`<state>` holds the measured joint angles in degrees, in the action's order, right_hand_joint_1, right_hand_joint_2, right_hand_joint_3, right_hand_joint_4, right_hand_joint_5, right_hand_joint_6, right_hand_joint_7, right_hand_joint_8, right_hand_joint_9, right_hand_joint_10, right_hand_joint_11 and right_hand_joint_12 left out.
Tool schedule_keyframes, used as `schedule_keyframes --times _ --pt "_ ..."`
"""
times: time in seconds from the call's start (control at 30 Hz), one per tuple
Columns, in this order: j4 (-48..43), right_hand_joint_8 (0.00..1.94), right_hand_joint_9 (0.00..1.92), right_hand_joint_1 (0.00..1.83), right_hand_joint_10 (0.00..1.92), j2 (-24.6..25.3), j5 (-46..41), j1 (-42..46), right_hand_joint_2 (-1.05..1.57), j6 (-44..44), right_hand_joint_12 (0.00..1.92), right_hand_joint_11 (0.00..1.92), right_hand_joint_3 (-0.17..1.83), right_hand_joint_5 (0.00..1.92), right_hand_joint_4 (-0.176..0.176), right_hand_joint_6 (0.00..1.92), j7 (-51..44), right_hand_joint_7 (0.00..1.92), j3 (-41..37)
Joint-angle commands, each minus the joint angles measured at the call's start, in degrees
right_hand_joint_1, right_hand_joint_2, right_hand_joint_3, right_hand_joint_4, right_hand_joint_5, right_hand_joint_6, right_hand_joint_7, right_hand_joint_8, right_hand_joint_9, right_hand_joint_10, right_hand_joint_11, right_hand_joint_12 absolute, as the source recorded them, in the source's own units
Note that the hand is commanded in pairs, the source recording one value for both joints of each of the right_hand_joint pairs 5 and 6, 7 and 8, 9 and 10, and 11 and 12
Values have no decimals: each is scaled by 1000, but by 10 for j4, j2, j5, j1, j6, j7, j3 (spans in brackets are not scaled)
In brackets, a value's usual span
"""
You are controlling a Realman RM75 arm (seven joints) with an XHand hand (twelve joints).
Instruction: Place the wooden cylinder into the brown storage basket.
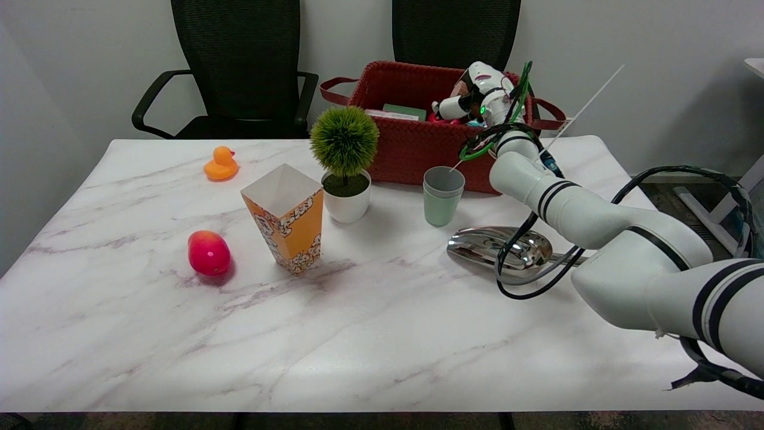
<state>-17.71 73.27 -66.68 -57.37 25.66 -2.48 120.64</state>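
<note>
The brown storage basket (412,149) stands at the table's far edge, right of centre. My right arm reaches in from the lower right, and my right hand (477,95) hangs over the basket's right half, just above its rim. A small brown piece, which looks like the wooden cylinder (459,89), shows at the hand's upper left, gripped in the fingers. Most of it is hidden by the hand. One white finger (450,109) points left, down into the basket.
The basket holds a green box (404,111) and red items (439,117). In front of it stand a green cup (442,195), a potted plant (345,161) and a popcorn box (287,218). A metal scoop (498,246) lies under my arm. A rubber duck (221,164) and a red fruit (209,252) sit to the left.
</note>
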Motion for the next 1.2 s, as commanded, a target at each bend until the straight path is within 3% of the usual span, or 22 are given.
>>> schedule_keyframes --times 0.03,0.1,0.2,0.27,0.3,0.4,0.53,0.67,0.83,1.2 --pt "-9 1876 1708 929 1708 2 -2 6 1024 -24 1759 1759 709 1920 0 1920 -22 1876 0" --pt "-14 1788 1634 946 1634 1 -3 8 978 -25 1699 1699 697 1810 0 1810 -22 1788 0" --pt "-20 1530 1450 1000 1450 1 -3 8 635 -26 1567 1567 879 1002 0 1002 -22 1530 -1" --pt "-22 1292 1261 1044 1261 1 -3 8 403 -27 1503 1503 897 393 0 393 -22 1292 -4" --pt "-22 1207 1187 1050 1187 1 -3 8 348 -26 1469 1469 867 311 0 311 -22 1207 -5" --pt "-23 875 780 1031 780 1 -3 7 154 -24 1243 1243 568 194 0 194 -22 875 -5" --pt "-23 649 659 1006 659 2 -3 5 69 -22 1071 1071 432 98 0 98 -22 649 -6" --pt "-29 449 492 986 492 2 -16 9 21 -17 728 728 272 49 0 49 -22 449 -6" --pt "-65 386 421 945 421 -6 -39 20 4 13 565 565 193 0 0 0 -22 386 -6" --pt "-227 496 521 921 521 -49 -46 74 89 99 589 589 177 64 0 64 -23 496 -67"
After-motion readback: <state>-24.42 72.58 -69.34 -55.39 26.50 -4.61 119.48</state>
